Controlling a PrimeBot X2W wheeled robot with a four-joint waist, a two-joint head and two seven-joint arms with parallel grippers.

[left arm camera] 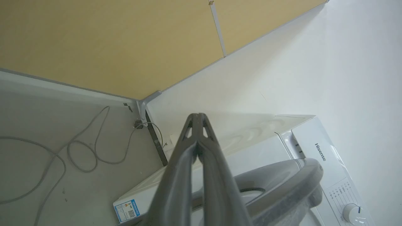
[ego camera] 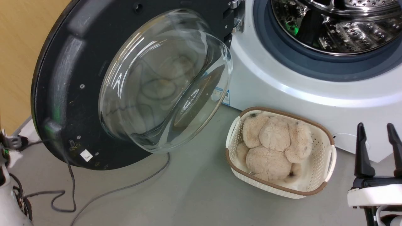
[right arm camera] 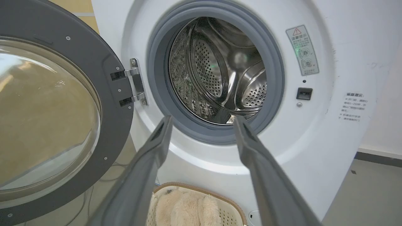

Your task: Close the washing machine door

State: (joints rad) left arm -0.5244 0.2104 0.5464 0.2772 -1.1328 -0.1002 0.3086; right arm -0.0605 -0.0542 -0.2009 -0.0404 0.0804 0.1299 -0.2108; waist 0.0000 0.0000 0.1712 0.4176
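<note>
Closest to the lens, the left gripper point(left arm camera: 198, 116) has both fingers pressed flat together with nothing between them. That makes a single blunt paddle, which I judge is the right shape for shoving rather than grabbing. It points past the outer side of the door point(left arm camera: 282, 185), whose rounded rim curves just beside my fingers. Whether they touch it, I cannot tell.

And the door point(ego camera: 62, 78) is swung wide open on its hinge point(right arm camera: 135, 83), glass bowl bulging toward my head camera, well away from the opening of the washing machine point(ego camera: 282, 88). The drum point(right arm camera: 220, 72) is bare and shiny inside its rubber ring point(right arm camera: 157, 94), so nothing blocks the seat.

Over on the other side, the right gripper point(ego camera: 376, 127) waits low, fingers spread and upright, empty, aimed straight at the drum point(right arm camera: 202, 121) and well apart from the door. Good spot: out of the swing.

Down on the floor point(ego camera: 194, 194), a basket point(ego camera: 326, 163) with a plush toy point(ego camera: 273, 147) sits near the machine's front. Worth watching as the door arcs over it, though it looks low enough. A cable point(ego camera: 125, 188) trails beneath the door too.
</note>
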